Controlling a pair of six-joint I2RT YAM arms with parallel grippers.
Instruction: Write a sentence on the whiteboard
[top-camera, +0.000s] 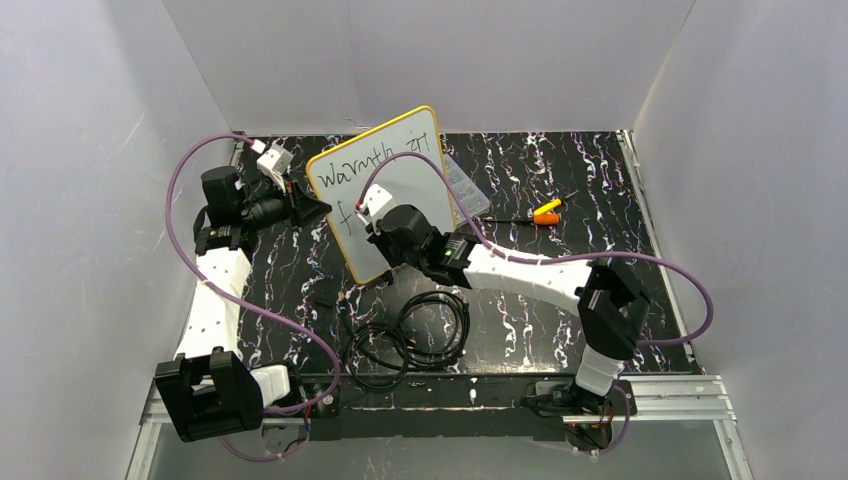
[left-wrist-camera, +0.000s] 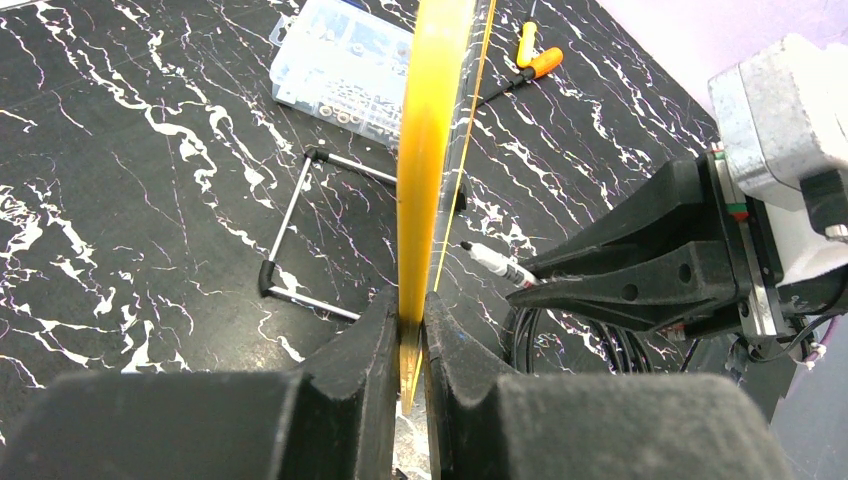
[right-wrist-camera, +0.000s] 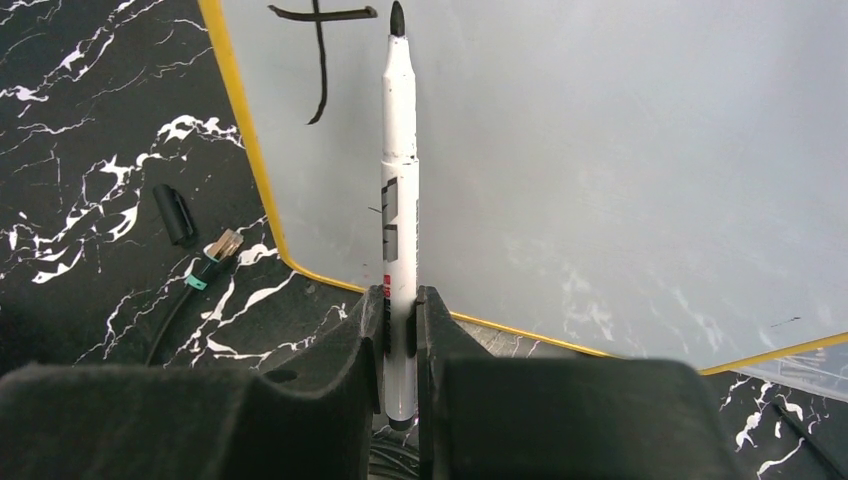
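Observation:
The whiteboard stands tilted on the black marbled table, with a yellow frame. Black writing reads "Warmth in" on the top line, with a lone "f" below it. My left gripper is shut on the board's yellow edge, at the board's left side in the top view. My right gripper is shut on a white marker. The marker's black tip sits at the board face, just right of the "f" crossbar. I cannot tell whether it touches.
A clear compartment box lies behind the board. An orange and yellow screwdriver lies to the right. Coiled black cables lie in front. The marker cap and a cable plug lie near the board's lower corner. The board's wire stand is behind it.

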